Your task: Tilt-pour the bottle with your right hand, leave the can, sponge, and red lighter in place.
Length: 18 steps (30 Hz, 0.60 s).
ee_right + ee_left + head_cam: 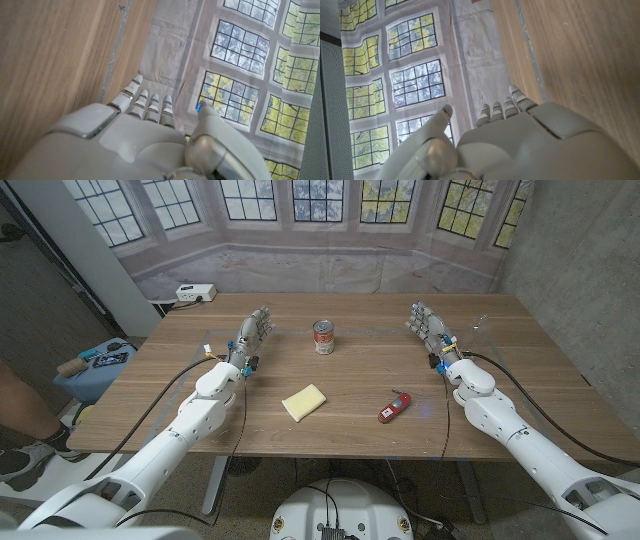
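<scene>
A red-and-white can stands upright at the table's far middle. Nearer the front lie a yellow sponge and, to its right, a red lighter. My left hand is left of the can with fingers stretched out and apart, holding nothing; its palm side shows in the left wrist view. My right hand is right of the can, also spread and empty, and shows in the right wrist view. A faint clear thing lies just beyond the right hand; I cannot tell if it is the bottle.
The wooden table has bare room at both sides. A white box sits behind the far left corner. A person's leg and a blue bin are off the table's left side.
</scene>
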Tool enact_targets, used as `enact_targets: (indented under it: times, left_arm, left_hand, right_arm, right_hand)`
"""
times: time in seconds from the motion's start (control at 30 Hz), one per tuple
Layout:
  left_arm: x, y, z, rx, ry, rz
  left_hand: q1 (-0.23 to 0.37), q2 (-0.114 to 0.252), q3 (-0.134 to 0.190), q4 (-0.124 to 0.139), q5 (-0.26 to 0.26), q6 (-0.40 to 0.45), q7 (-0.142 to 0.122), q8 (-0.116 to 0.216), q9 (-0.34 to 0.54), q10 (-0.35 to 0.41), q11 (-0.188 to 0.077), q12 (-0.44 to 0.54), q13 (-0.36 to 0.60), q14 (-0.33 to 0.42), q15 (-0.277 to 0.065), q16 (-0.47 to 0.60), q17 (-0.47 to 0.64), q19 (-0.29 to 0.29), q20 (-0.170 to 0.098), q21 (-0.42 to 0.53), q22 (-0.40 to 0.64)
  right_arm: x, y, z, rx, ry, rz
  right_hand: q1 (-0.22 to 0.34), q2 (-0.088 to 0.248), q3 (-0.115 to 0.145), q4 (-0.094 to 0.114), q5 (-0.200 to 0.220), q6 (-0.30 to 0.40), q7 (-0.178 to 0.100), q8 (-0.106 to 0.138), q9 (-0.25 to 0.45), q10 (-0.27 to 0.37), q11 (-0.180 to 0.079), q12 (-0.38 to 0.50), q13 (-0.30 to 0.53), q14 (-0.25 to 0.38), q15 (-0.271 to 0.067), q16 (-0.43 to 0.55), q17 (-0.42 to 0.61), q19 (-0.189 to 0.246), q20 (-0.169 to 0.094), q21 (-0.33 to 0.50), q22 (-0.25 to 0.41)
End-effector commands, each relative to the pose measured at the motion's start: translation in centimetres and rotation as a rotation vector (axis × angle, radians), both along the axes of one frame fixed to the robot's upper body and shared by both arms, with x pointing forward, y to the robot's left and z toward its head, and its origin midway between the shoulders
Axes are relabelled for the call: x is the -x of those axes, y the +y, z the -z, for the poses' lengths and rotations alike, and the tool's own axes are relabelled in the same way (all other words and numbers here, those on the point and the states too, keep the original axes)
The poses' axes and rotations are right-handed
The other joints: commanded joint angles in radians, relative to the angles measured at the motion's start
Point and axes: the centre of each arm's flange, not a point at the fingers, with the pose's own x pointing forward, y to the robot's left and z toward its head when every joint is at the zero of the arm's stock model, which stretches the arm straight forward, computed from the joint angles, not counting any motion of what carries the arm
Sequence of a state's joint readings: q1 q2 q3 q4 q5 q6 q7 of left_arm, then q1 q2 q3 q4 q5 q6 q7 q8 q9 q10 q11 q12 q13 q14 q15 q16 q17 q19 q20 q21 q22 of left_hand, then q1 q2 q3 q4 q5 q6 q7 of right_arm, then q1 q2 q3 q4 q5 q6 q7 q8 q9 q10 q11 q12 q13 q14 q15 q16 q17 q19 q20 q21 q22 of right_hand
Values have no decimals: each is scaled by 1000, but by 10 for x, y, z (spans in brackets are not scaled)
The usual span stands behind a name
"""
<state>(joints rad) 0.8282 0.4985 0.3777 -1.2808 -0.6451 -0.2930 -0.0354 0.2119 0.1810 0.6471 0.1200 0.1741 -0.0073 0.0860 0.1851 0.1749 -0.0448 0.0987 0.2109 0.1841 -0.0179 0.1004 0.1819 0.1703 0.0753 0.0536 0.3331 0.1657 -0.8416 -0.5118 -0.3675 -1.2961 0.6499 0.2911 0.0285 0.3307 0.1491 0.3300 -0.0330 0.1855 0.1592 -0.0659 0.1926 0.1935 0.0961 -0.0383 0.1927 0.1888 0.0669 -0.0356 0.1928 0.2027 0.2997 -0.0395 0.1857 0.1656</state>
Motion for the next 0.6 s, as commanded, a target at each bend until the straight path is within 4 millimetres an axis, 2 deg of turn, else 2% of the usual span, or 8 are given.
enact_targets:
  times: [0.03,0.37,0.53,0.6]
  left_arm:
    - [-1,-8,1,-1,3,5]
    - [3,-7,3,-8,4,-1]
    - [5,-6,4,-14,6,1]
    - [5,-5,4,-15,6,1]
  left_hand:
    - [11,-3,7,-1,6,3,7,5,1,2,4,6,5,1,9,6,1,12,-1,3,4]
    - [14,-6,11,-6,4,5,7,4,2,2,5,5,5,0,11,3,1,14,-1,-2,4]
    - [15,-7,13,-8,4,5,7,3,2,1,5,4,5,0,10,3,1,14,-3,-4,4]
    - [15,-8,14,-9,4,5,7,3,2,1,5,4,5,0,10,2,1,14,-3,-5,4]
  right_arm:
    - [1,-4,2,-1,-4,5]
    - [6,0,1,14,-16,2]
    - [13,3,1,23,-22,5]
    - [16,4,1,25,-28,3]
  right_hand:
    - [12,-4,5,-5,4,6,0,6,1,6,-1,4,4,10,-29,7,4,6,-41,4,2]
    - [17,-13,3,-15,2,6,10,5,1,11,0,5,4,11,-27,7,0,7,-38,5,2]
    - [20,-20,0,-22,0,6,17,5,1,15,12,6,5,11,-24,7,-2,8,-37,5,2]
    - [22,-21,0,-27,-1,8,18,6,1,24,-1,9,5,13,-25,8,-3,9,-35,5,2]
